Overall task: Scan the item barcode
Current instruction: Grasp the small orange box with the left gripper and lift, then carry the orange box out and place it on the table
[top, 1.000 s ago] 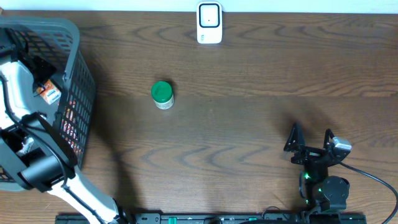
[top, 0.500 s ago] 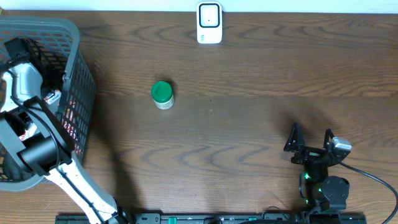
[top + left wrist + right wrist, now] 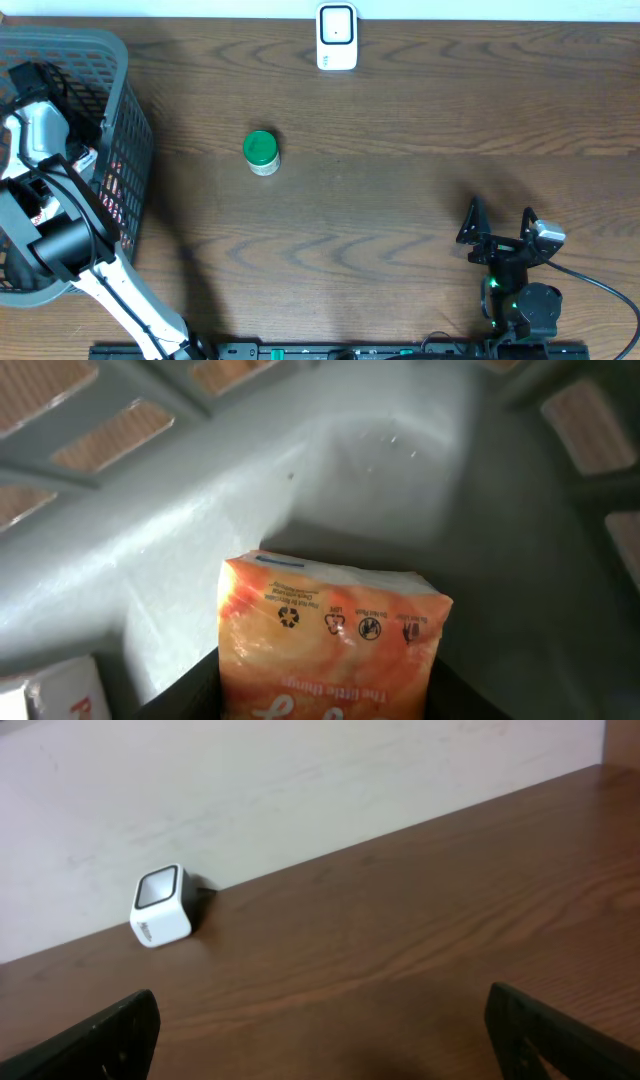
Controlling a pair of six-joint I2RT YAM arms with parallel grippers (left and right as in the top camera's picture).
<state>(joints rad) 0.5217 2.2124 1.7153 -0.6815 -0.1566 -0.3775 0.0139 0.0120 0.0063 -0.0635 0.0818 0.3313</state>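
In the left wrist view an orange packet (image 3: pixel 330 640) with recycling marks printed on it stands between my black fingers (image 3: pixel 185 695), which press on both of its sides. My left gripper (image 3: pixel 325 700) is shut on this packet, deep inside the grey basket (image 3: pixel 125 60). No barcode shows on the packet's visible face. The white scanner (image 3: pixel 337 37) stands at the table's far edge, and the right wrist view also shows the scanner (image 3: pixel 162 906). My right gripper (image 3: pixel 497 225) rests open near the front right with nothing between its fingers (image 3: pixel 110 1030).
A green-lidded jar (image 3: pixel 261 153) stands on the wooden table between the basket and the scanner. Another white and red package (image 3: pixel 50 695) lies in the basket beside the packet. The basket's walls (image 3: pixel 150 530) rise close around my left gripper.
My left arm has reached further down into the basket over the last second. The right arm has not moved.
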